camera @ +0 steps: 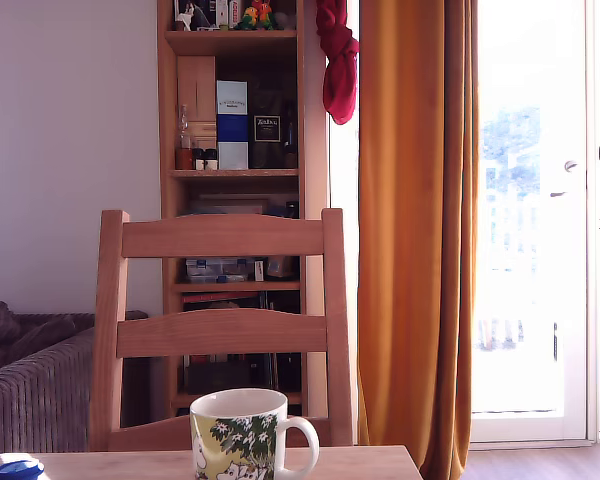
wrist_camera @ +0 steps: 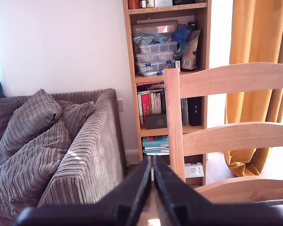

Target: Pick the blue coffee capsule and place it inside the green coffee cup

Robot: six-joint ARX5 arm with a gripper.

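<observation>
The blue coffee capsule (camera: 16, 468) lies on the table, at the exterior view's lower left, only its top showing. The green coffee cup (camera: 242, 435), a white mug with green leaves and white flowers, stands upright near the middle of the table, its handle toward the exterior view's right. The arm does not appear in the exterior view. In the wrist view my gripper (wrist_camera: 152, 161) is shut, its black fingertips (wrist_camera: 142, 175) meeting with nothing between them, aimed level at the room. Neither capsule nor cup shows in the wrist view.
A wooden chair (camera: 220, 330) stands behind the table (camera: 370, 462); its back (wrist_camera: 236, 80) fills one side of the wrist view. A grey corduroy sofa (wrist_camera: 61, 146), a bookshelf (camera: 235, 150) and an orange curtain (camera: 415, 230) lie beyond.
</observation>
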